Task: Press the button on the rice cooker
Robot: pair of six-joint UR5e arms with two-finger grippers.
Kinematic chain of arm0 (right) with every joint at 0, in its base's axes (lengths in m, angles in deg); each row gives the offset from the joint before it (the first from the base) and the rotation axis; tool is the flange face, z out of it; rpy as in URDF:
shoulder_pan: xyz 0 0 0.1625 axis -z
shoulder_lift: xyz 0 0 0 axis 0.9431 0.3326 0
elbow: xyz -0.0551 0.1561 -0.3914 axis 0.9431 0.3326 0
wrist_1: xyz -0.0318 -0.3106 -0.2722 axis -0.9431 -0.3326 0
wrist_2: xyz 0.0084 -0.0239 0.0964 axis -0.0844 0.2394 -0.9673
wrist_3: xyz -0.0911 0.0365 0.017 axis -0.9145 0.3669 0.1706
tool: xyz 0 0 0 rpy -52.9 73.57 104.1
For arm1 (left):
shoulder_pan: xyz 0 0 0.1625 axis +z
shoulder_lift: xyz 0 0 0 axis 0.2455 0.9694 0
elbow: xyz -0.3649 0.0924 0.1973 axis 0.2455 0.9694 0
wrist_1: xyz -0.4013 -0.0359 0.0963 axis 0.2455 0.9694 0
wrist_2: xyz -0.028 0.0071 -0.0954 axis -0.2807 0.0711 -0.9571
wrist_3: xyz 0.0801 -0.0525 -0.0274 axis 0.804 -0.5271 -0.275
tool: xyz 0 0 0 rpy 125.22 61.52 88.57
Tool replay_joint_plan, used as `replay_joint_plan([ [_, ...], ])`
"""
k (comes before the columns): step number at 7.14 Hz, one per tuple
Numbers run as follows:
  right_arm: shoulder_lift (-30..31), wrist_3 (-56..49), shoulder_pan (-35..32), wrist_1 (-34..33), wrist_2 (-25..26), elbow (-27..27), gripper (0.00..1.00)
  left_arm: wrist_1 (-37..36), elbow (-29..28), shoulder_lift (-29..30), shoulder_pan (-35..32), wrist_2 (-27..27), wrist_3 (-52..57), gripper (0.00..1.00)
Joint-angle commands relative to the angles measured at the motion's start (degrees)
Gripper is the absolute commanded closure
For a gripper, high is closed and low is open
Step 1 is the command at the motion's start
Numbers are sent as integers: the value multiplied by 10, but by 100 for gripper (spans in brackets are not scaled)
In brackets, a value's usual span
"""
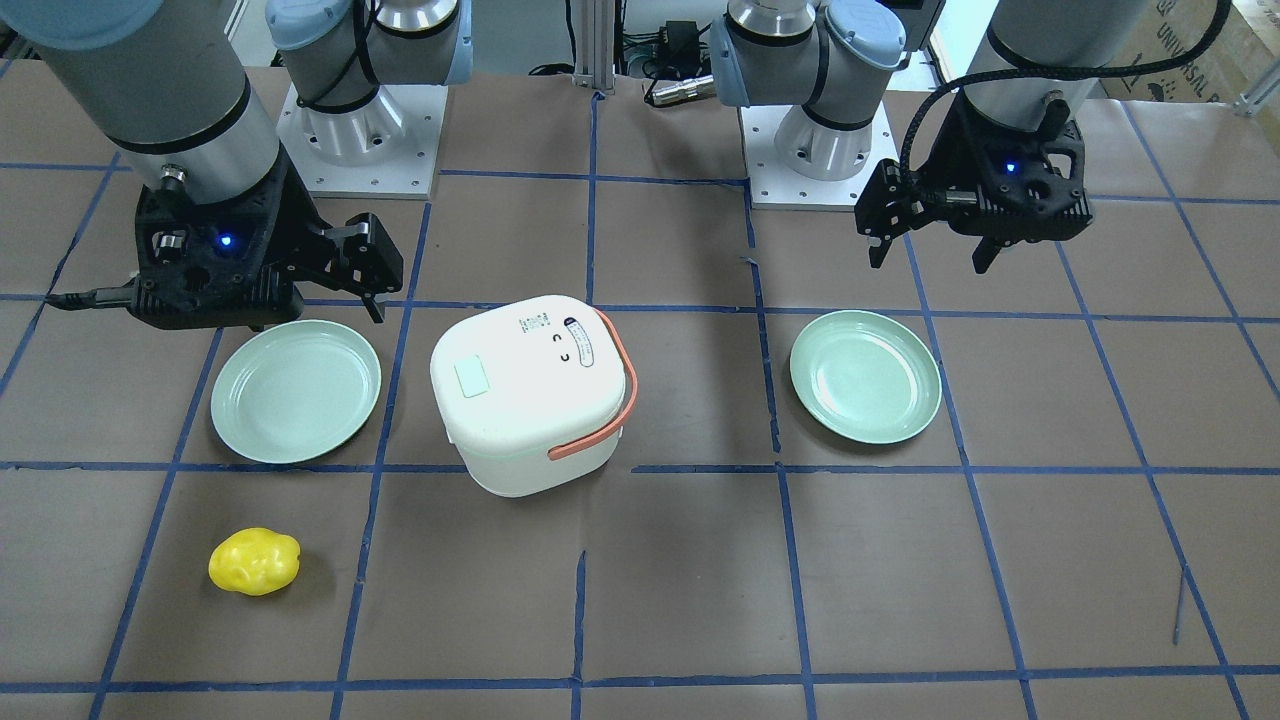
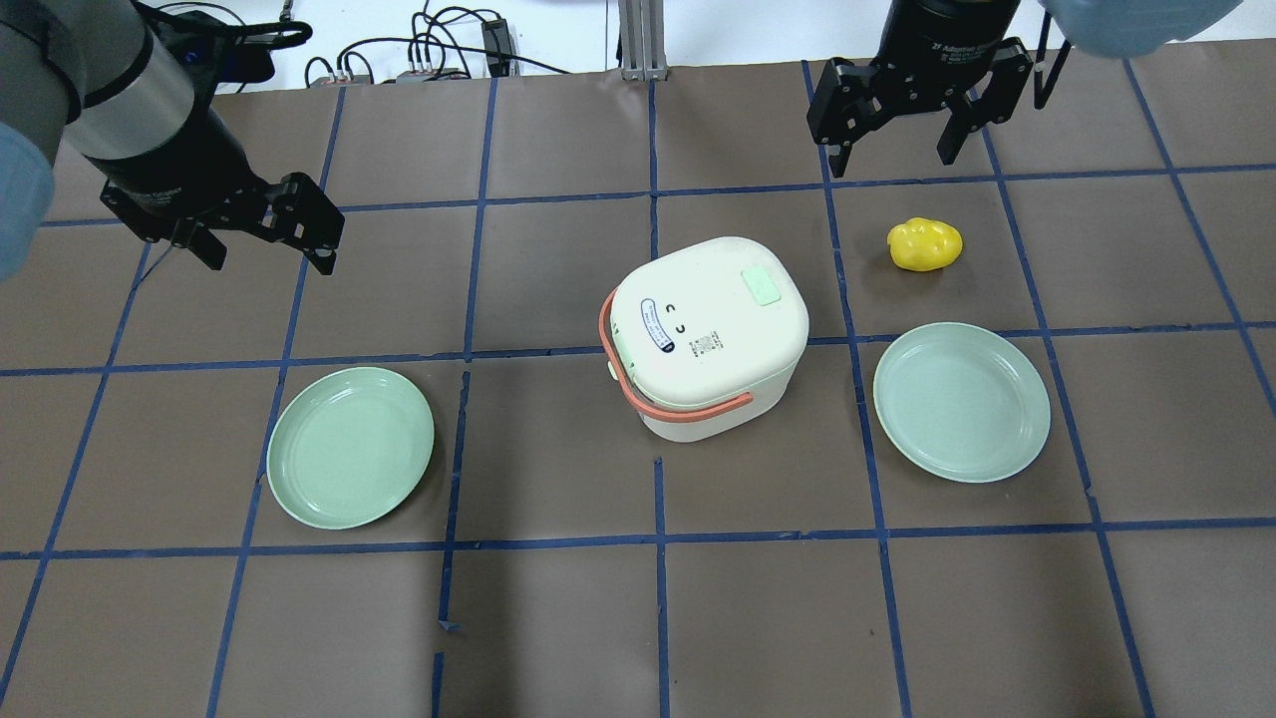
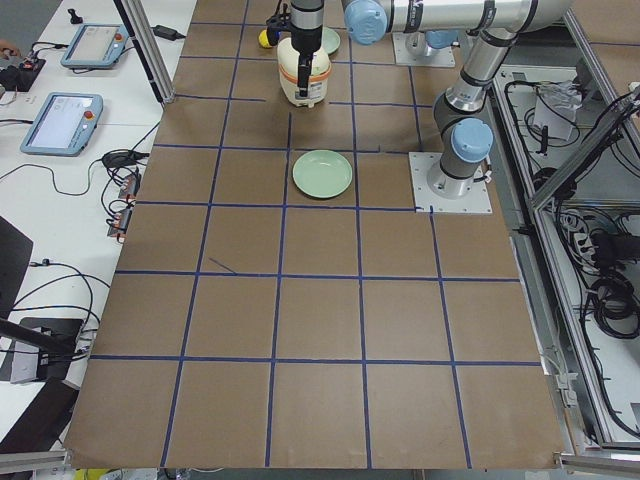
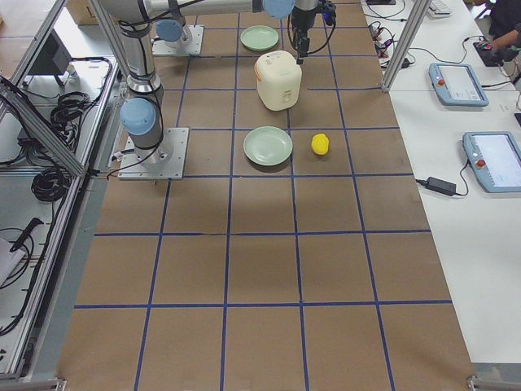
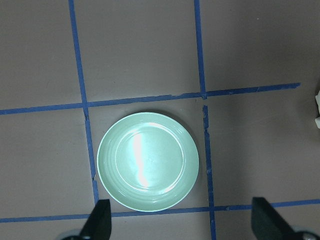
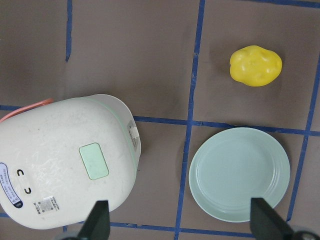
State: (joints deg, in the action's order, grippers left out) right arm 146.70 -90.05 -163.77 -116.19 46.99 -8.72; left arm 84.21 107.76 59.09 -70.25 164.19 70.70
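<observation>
Overhead exterior — brown, blue-taped table (image 2: pixel 558 618); left gripper (image 2: pixel 269 261) and right gripper (image 2: pixel 890 165) gape, empty.

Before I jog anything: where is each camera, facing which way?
Front-facing: across the table, facing the robot; left gripper on image right.
Overhead: behind the robot, looking down; right gripper on image right.
Exterior left: table's left end; left arm nearest.
Exterior right: table's right end; right arm nearest.
Left wrist: down on left plate; own fingertips.
Right wrist: down on rice cooker, right plate; own fingertips.
Shared: overhead and front-facing both show rice cooker.
</observation>
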Motion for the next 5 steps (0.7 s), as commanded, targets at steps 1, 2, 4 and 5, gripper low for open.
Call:
replay_joint_plan([
  [1,-1,-1,6,-1,-2,0,0,0,0,0,0,0,0,0],
  [2,-1,-1,6,0,-13,0,0,0,0,0,0,0,0,0],
  [4,-1,-1,6,0,-15,-1,0,0,0,0,0,0,0,0],
  [5,-2,-1,6,0,-15,0,0,0,0,0,0,0,0,0],
])
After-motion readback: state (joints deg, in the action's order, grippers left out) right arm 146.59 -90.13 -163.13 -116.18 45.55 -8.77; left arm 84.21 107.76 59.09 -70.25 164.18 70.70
